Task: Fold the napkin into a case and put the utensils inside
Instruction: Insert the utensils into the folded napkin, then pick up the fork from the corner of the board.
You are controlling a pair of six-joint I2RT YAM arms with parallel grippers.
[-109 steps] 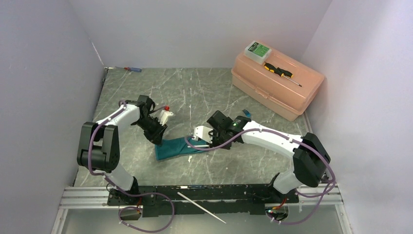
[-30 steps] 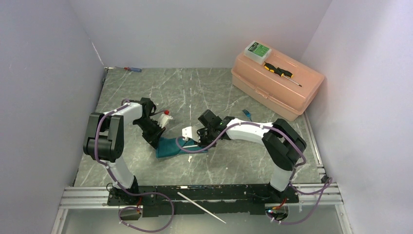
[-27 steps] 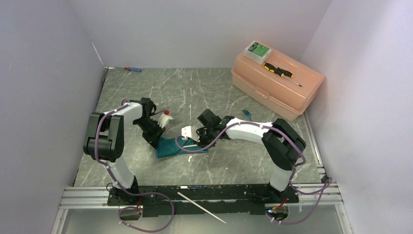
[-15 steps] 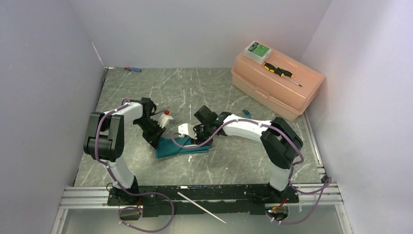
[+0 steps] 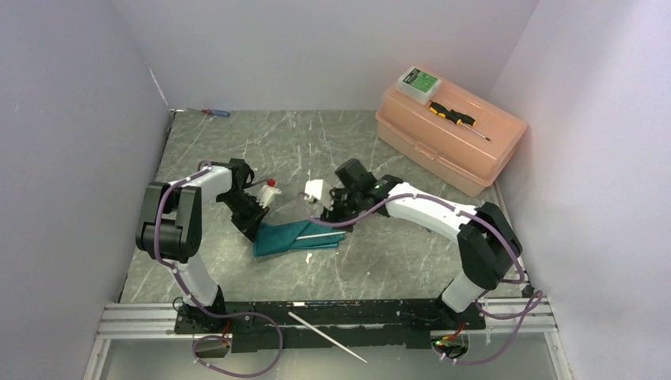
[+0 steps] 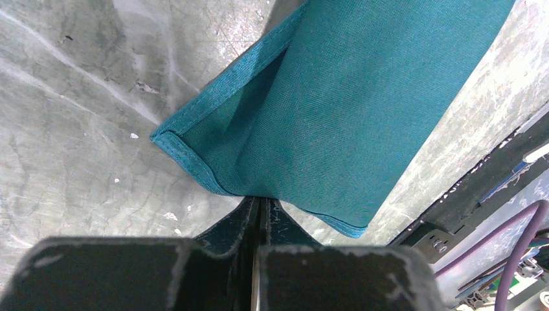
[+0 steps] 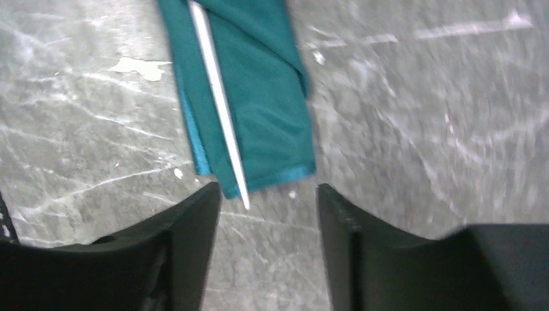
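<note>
1. The napkin (image 5: 294, 237) is folded into a long narrow strip and lies flat on the table (image 5: 316, 150) between the two grippers, one end at the left fingers and the other just ahead of the right ones
2. The left gripper (image 6: 259, 202) is clamped tight on the cloth's hem, pinching it right at the fingertips, and a folded corner sits just off to one side of them
3. The right gripper (image 7: 267, 194) has its fingers spread wide with nothing in them, sitting just short of the strip's end
4. A white stick (image 7: 218, 97) lies lengthwise on the cloth. Its tip pokes past the hem toward the gap between the right fingers, and I can't tell if the far end is tucked in
5. Further out, a second white stick (image 5: 326, 336) lies on the rail (image 5: 126, 321) by the arm bases, well behind both grippers
6. A pink toolbox (image 5: 447, 150) sits far beyond the right fingers, with a yellow-and-black screwdriver (image 5: 457, 119) and a small green-topped box (image 5: 418, 81) on its lid
7. A red-and-blue screwdriver (image 5: 214, 112) lies at the back wall, well beyond the left fingers
</note>
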